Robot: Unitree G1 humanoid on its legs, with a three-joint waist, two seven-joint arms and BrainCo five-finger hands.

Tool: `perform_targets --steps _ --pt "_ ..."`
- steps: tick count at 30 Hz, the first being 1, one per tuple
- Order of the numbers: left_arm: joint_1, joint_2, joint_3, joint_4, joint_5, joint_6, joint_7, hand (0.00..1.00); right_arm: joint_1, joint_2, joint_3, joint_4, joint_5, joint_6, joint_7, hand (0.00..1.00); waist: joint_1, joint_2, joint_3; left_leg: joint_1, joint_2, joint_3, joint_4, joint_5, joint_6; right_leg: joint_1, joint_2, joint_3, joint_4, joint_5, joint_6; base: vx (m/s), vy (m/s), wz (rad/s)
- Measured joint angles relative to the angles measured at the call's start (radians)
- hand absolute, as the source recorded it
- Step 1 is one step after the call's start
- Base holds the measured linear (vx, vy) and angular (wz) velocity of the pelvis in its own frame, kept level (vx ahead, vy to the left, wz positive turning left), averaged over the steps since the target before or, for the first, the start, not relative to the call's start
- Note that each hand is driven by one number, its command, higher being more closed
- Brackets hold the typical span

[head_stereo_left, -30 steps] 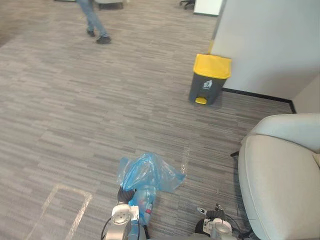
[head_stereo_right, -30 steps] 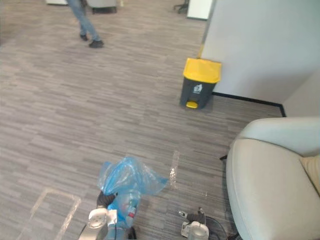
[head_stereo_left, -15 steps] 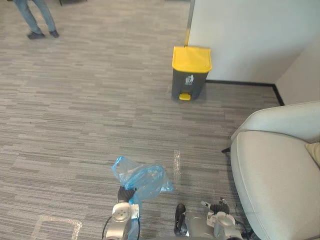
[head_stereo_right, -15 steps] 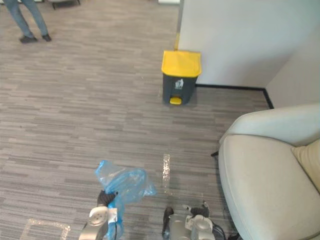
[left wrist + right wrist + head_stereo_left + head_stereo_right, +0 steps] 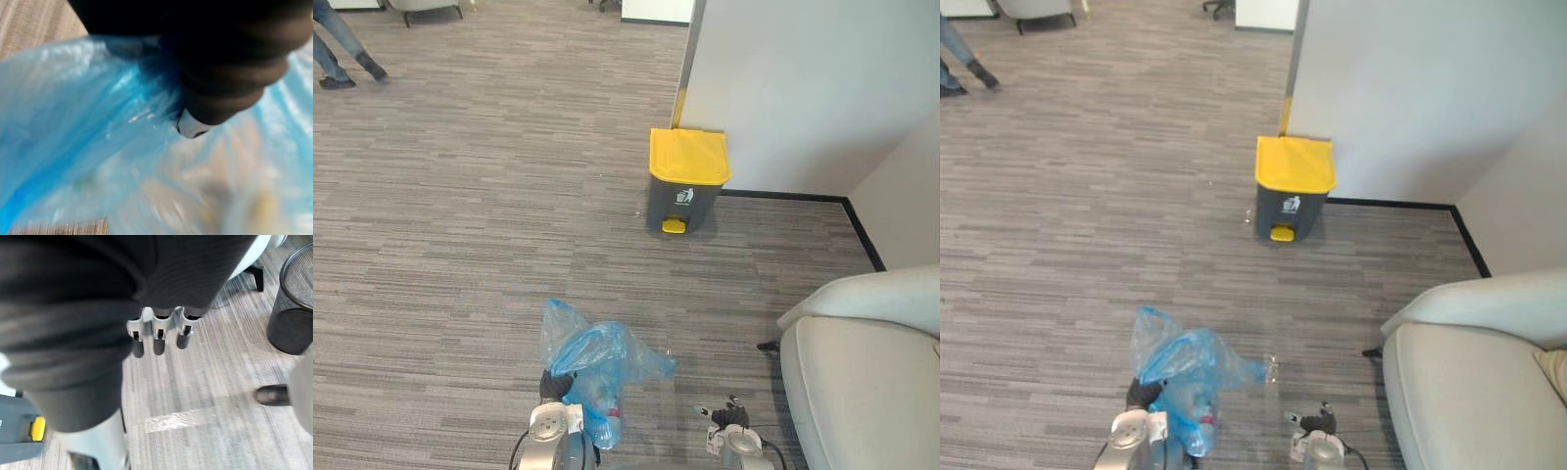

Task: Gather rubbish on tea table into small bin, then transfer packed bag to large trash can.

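A translucent blue rubbish bag [image 5: 599, 364] with packed waste inside hangs above the grey floor at the lower middle of the eye views. My left hand [image 5: 554, 385] is shut on its gathered neck. In the left wrist view the blue bag [image 5: 98, 147] is pressed up against the hand's dark cover, with one fingertip [image 5: 191, 128] curled into the plastic. The large trash can [image 5: 687, 182], dark grey with a yellow lid and a yellow pedal, stands ahead against the white wall. My right hand [image 5: 726, 419] hangs low to the right, fingers [image 5: 157, 337] relaxed and holding nothing.
A light grey armchair [image 5: 867, 392] takes up the lower right. A white wall [image 5: 803, 88] with a black skirting stands behind the can. A black mesh bin [image 5: 296, 308] shows in the right wrist view. A person's legs [image 5: 337, 59] are at the far upper left.
The camera has shifted, so the trash can now sits lower in view and the armchair further to the right. The person has walked further left. The bag still hangs from my left hand.
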Motion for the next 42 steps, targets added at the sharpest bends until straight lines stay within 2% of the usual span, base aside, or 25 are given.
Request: perform_targets --steps 3,5,8,10,11,12,15,16,17,18,20,22,23,26,27,28,30,32,34,35,36,37,39,40,42 --pt "-0.011 0.006 -0.013 -0.003 -0.007 0.002 0.016 1.00 0.009 -0.007 0.002 -0.002 0.000 0.000 0.001 0.00 -0.019 0.019 0.012 0.135 -0.019 0.025 -0.067 -0.024 0.009 -0.169 -0.011 0.006 0.399 0.027 0.010 0.31 0.160 -0.25" --pt "-0.023 0.007 -0.020 -0.008 -0.008 0.001 0.025 1.00 0.016 -0.007 -0.005 -0.019 -0.001 0.000 0.001 0.00 -0.025 0.029 0.016 0.202 -0.023 0.035 -0.124 -0.028 0.006 -0.250 0.000 -0.049 0.456 -0.005 -0.016 0.28 0.055 -0.09" --pt "-0.048 0.015 -0.015 -0.001 -0.009 0.001 0.028 1.00 0.006 -0.007 -0.013 -0.026 -0.002 -0.001 0.001 0.00 -0.031 0.033 0.024 0.291 -0.016 0.052 -0.186 -0.037 -0.009 -0.343 0.027 -0.188 0.300 -0.046 -0.066 0.37 -0.030 -0.11" --pt "-0.061 0.025 -0.010 0.020 -0.010 -0.001 0.029 1.00 -0.010 -0.006 -0.021 -0.020 -0.002 -0.002 0.001 0.00 -0.047 0.031 0.025 0.326 -0.008 0.048 -0.210 -0.042 -0.016 -0.352 0.078 -0.206 0.048 0.014 -0.080 0.37 -0.116 0.19" --pt "-0.063 0.039 -0.009 0.027 -0.011 -0.005 0.028 1.00 -0.011 -0.005 -0.023 -0.002 -0.003 -0.003 0.000 0.00 -0.057 0.003 0.027 0.354 -0.042 0.019 -0.231 -0.049 -0.029 -0.329 0.095 -0.188 -0.134 0.147 -0.101 0.40 -0.138 0.10" --pt "-0.077 0.033 0.004 0.072 -0.012 -0.007 0.029 1.00 -0.040 -0.023 -0.040 0.027 -0.005 -0.005 0.000 0.00 -0.061 0.034 0.041 0.381 -0.011 -0.027 -0.243 -0.055 -0.041 -0.316 0.122 -0.182 -0.111 0.182 -0.156 0.39 -0.127 -0.01" --pt "-0.076 0.036 0.007 0.074 -0.011 -0.007 0.023 1.00 -0.051 -0.024 -0.065 0.040 -0.010 -0.006 -0.002 0.00 -0.063 0.053 0.045 0.400 0.014 -0.072 -0.211 -0.046 -0.054 -0.313 0.143 -0.187 -0.046 0.067 -0.171 0.34 -0.159 -0.10" --pt "-0.075 0.034 0.001 0.073 -0.010 -0.008 0.022 1.00 -0.050 -0.022 -0.073 0.042 -0.008 -0.008 -0.002 0.00 -0.063 0.055 0.043 0.398 0.022 -0.082 -0.185 -0.046 -0.054 -0.301 0.146 -0.195 -0.045 0.055 -0.173 0.40 -0.217 0.34" --pt "-0.072 0.030 -0.015 0.065 -0.010 -0.008 0.020 1.00 -0.043 -0.022 -0.073 0.047 -0.008 -0.005 -0.002 0.00 -0.068 0.055 0.041 0.352 0.049 -0.128 -0.040 -0.044 -0.059 -0.247 0.154 -0.216 -0.072 0.032 -0.168 0.39 -0.227 0.42" --pt "-0.070 0.022 -0.028 0.055 -0.010 -0.008 0.018 1.00 -0.032 -0.023 -0.070 0.046 -0.008 -0.007 -0.002 0.00 -0.067 0.054 0.040 0.268 0.075 -0.156 0.152 -0.017 -0.106 -0.197 0.162 -0.227 -0.110 0.032 -0.171 0.32 -0.192 0.43" --pt "-0.045 0.005 -0.039 0.018 -0.009 -0.010 0.008 1.00 -0.026 -0.025 -0.048 0.046 -0.008 -0.005 -0.002 0.00 -0.061 0.064 0.036 0.118 0.138 -0.161 0.462 0.017 -0.160 -0.115 0.190 -0.232 -0.182 0.024 -0.186 0.34 -0.072 0.07" --pt "-0.022 0.004 -0.022 -0.003 -0.010 -0.010 -0.003 1.00 -0.029 -0.017 -0.019 0.046 -0.003 -0.004 -0.002 0.00 -0.050 0.063 0.036 0.037 0.159 -0.138 0.550 -0.025 -0.113 -0.051 0.204 -0.218 -0.232 0.013 -0.203 0.38 -0.019 -0.30" --pt "-0.005 0.003 -0.016 -0.015 -0.011 -0.009 -0.004 1.00 -0.024 -0.008 -0.021 0.046 0.000 -0.002 -0.002 0.00 -0.037 0.057 0.036 -0.011 0.156 -0.098 0.508 -0.058 -0.085 -0.010 0.202 -0.201 -0.264 0.019 -0.192 0.33 0.036 -0.51" --pt "0.001 -0.002 -0.004 -0.015 -0.011 -0.007 -0.006 1.00 -0.020 -0.004 -0.030 0.043 0.000 0.001 -0.002 0.00 -0.009 0.049 0.038 -0.050 0.121 -0.061 0.244 -0.061 -0.059 0.044 0.181 -0.146 -0.300 0.016 -0.172 0.32 0.101 -0.55" --pt "0.000 -0.005 0.004 -0.015 -0.010 -0.006 -0.006 1.00 -0.020 -0.001 -0.039 0.041 0.000 0.001 -0.002 0.00 -0.009 0.048 0.038 -0.054 0.092 -0.068 0.083 -0.022 -0.050 0.065 0.165 -0.126 -0.307 0.004 -0.147 0.40 0.237 -0.61" --pt "0.005 -0.006 0.006 -0.013 -0.010 -0.006 -0.005 1.00 -0.016 -0.004 -0.042 0.042 0.000 0.001 -0.002 0.00 -0.005 0.058 0.031 -0.051 0.064 -0.097 -0.037 0.107 -0.061 0.067 0.158 -0.093 -0.309 -0.016 -0.112 0.40 0.270 -0.64" --pt "0.015 -0.004 0.032 -0.008 -0.010 -0.004 0.000 1.00 -0.007 -0.006 -0.030 0.049 -0.001 0.007 0.002 0.00 -0.007 0.024 0.002 -0.037 0.023 -0.071 -0.048 0.088 -0.038 0.071 0.120 -0.044 -0.320 -0.029 -0.088 0.36 0.246 -0.41" --pt "0.010 -0.005 0.032 -0.007 -0.010 0.000 0.000 1.00 -0.010 -0.007 -0.044 0.048 -0.002 0.008 -0.001 0.00 0.002 0.011 0.000 -0.019 0.010 -0.020 -0.023 0.051 -0.022 0.078 0.090 -0.020 -0.309 -0.028 -0.074 0.43 0.254 -0.44" --pt "0.020 -0.003 0.030 -0.007 -0.010 0.001 0.001 1.00 -0.001 -0.001 -0.042 0.044 -0.003 0.008 0.000 0.00 0.006 0.014 0.000 0.042 -0.004 0.018 -0.042 0.009 -0.008 0.066 0.070 0.013 -0.226 -0.018 -0.052 0.33 0.233 -0.58" --pt "0.021 -0.002 0.022 -0.011 -0.010 0.001 0.003 1.00 0.005 -0.006 -0.040 0.043 -0.004 0.007 0.003 0.00 0.003 0.022 -0.003 0.080 -0.008 0.026 -0.065 -0.017 -0.007 0.015 0.068 0.027 -0.091 -0.014 -0.032 0.27 0.201 -0.40" --pt "0.019 0.013 -0.005 -0.028 -0.010 0.001 0.002 1.00 0.011 -0.007 -0.029 0.037 -0.005 0.007 0.006 0.00 0.002 0.026 0.000 0.127 -0.013 0.037 -0.088 -0.035 -0.004 -0.104 0.059 0.052 0.175 0.032 0.033 0.28 0.186 -0.29" --pt "0.019 0.020 -0.013 -0.036 -0.009 0.001 0.002 1.00 0.013 -0.007 -0.024 0.022 -0.005 0.010 0.008 0.00 -0.001 0.024 0.003 0.146 -0.020 0.040 -0.094 -0.041 -0.003 -0.152 0.054 0.059 0.267 0.061 0.058 0.29 0.168 -0.04" --pt "0.016 0.034 -0.021 -0.042 -0.010 0.003 0.003 1.00 0.031 -0.007 -0.026 -0.023 -0.009 0.006 0.008 0.00 -0.020 0.022 0.007 0.237 -0.029 0.035 -0.116 -0.070 -0.005 -0.271 0.052 0.032 0.490 0.018 0.011 0.36 0.059 0.18" --pt "0.013 0.033 -0.021 -0.042 -0.010 0.003 0.004 1.00 0.031 -0.007 -0.026 -0.027 -0.010 0.006 0.008 0.00 -0.021 0.021 0.007 0.259 -0.029 0.033 -0.126 -0.074 -0.008 -0.288 0.052 0.010 0.494 0.006 0.004 0.46 0.010 0.29" --pt "-0.018 0.033 -0.019 -0.026 -0.010 0.001 0.012 1.00 0.021 -0.008 -0.041 -0.031 -0.011 0.003 0.008 0.00 -0.032 0.025 0.011 0.334 -0.021 0.007 -0.176 -0.082 -0.019 -0.372 0.059 -0.108 0.399 -0.045 -0.053 0.43 -0.050 0.36"
